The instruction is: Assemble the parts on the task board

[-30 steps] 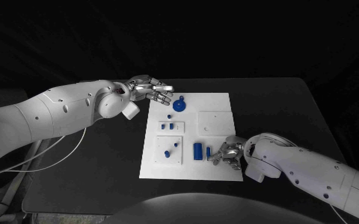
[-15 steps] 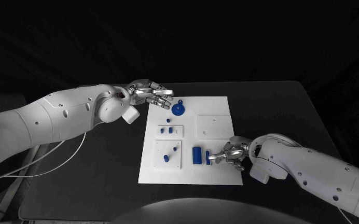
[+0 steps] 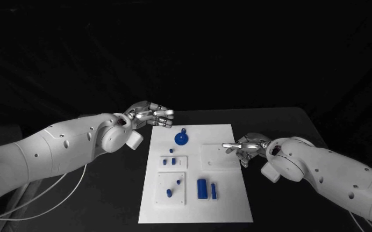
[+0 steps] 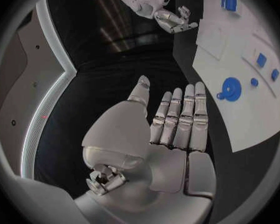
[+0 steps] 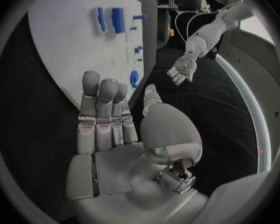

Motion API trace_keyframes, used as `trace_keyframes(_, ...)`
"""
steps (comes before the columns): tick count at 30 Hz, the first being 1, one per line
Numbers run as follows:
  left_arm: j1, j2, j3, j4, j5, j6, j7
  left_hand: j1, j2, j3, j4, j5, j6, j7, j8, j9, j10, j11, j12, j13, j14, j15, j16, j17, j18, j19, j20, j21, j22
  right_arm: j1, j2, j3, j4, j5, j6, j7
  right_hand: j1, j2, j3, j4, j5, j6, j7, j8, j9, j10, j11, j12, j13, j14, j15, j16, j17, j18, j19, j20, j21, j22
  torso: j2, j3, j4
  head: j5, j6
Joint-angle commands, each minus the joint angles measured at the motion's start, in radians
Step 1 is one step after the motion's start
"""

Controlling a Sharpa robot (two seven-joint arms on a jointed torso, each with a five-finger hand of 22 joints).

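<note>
The white task board (image 3: 233, 200) lies lengthwise in mid-table. On it I see a round blue part with a loop (image 3: 181, 138) at the far end, two small blue pieces (image 3: 169, 161) in an inset, a blue block (image 3: 203, 188) and a thin blue bar (image 3: 213, 190) nearer me. My left hand (image 3: 151, 115) hovers by the board's far left corner, fingers straight, holding nothing. At the board's right edge my right hand (image 3: 247, 149) is partly curled and empty. The left wrist view shows the left hand (image 4: 171, 129) flat beside the round part (image 4: 230, 91). The right hand's fingers are bent.
Two raised white square plates sit on the board, one on the right (image 3: 217, 156) and one at the front left (image 3: 172, 188) carrying small blue pegs. Black table (image 3: 310, 135) lies on both sides of the board. A white cable (image 3: 47, 189) trails at the left.
The head camera has shifted. My right hand has left the blue block and bar at the board's front and now sits farther back at its right edge. The left hand has stayed put.
</note>
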Motion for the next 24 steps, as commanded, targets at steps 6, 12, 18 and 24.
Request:
trace_keyframes(6, 0.026, 0.070, 0.004, -0.142, 0.100, -0.146, 0.112, -0.001, 0.009, 0.004, -0.001, 0.003, 0.004, -0.051, -0.002, -0.002, 0.016, -0.046, 0.000, 0.000, -0.005, -0.020, 0.002, 0.000, 0.010, 0.019, 0.004, 0.005, 0.003, 0.090, 0.097, 0.031, -0.245, 0.308, -0.119, 0.312, 0.056, 0.038, -0.019, -0.053, 0.009, -0.048, 0.043, 0.028, -0.030, -0.109, 0.071, -0.324, -0.430, -0.168, 0.094, -0.346, -0.320, 0.005, -0.195, 0.101, -0.188, -0.392, -0.030, -0.0074, -0.0116, -0.010, 0.105)
trace_keyframes(12, 0.030, 0.141, 0.006, -0.255, 0.137, -0.171, 0.099, -0.012, -0.002, 0.003, 0.000, 0.008, -0.041, -0.056, -0.004, -0.004, -0.043, -0.054, -0.001, 0.000, -0.035, -0.016, 0.000, -0.001, 0.039, 0.024, 0.026, 0.003, 0.002, 0.116, 0.145, 0.050, -0.360, 0.400, -0.094, 0.411, 0.086, 0.058, 0.018, -0.094, 0.006, -0.226, 0.089, 0.000, -0.086, -0.191, 0.160, -0.596, -0.851, -0.330, 0.207, -0.566, -0.699, 0.034, -0.438, 0.229, -0.199, -0.797, -0.042, -0.0060, -0.0133, 0.006, 0.144)
trace_keyframes(18, 0.031, 0.173, 0.007, -0.304, 0.151, -0.190, 0.090, -0.033, -0.024, 0.012, 0.008, 0.006, -0.145, -0.056, -0.009, -0.010, -0.210, -0.048, -0.007, -0.007, -0.102, -0.010, -0.001, -0.002, 0.074, -0.018, 0.068, -0.002, -0.001, 0.123, 0.150, 0.058, -0.365, 0.424, -0.093, 0.458, 0.079, 0.058, 0.033, -0.111, 0.013, -0.295, 0.088, -0.005, -0.090, -0.283, 0.180, -0.601, -0.853, -0.430, 0.239, -0.568, -0.867, 0.047, -0.483, 0.274, -0.190, -1.109, -0.043, -0.0002, -0.0107, 0.015, 0.167)
trace_keyframes(24, 0.027, 0.169, 0.008, -0.293, 0.121, -0.171, 0.078, -0.490, -0.071, 0.103, 0.049, -0.073, -0.959, -0.164, -0.067, -0.066, -1.044, -0.159, -0.060, -0.059, -1.074, -0.148, -0.061, -0.063, -0.093, -1.032, -0.141, -0.069, -0.069, 0.124, 0.145, 0.052, -0.354, 0.381, -0.104, 0.398, -0.344, -0.042, 0.159, -0.052, -0.050, -1.131, -0.069, -0.061, -0.145, -1.262, 0.016, -0.663, -0.911, -1.432, 0.076, -0.632, -0.928, -0.064, -1.402, 0.100, -0.268, -1.209, -0.047, -0.0051, -0.0073, 0.009, 0.156)
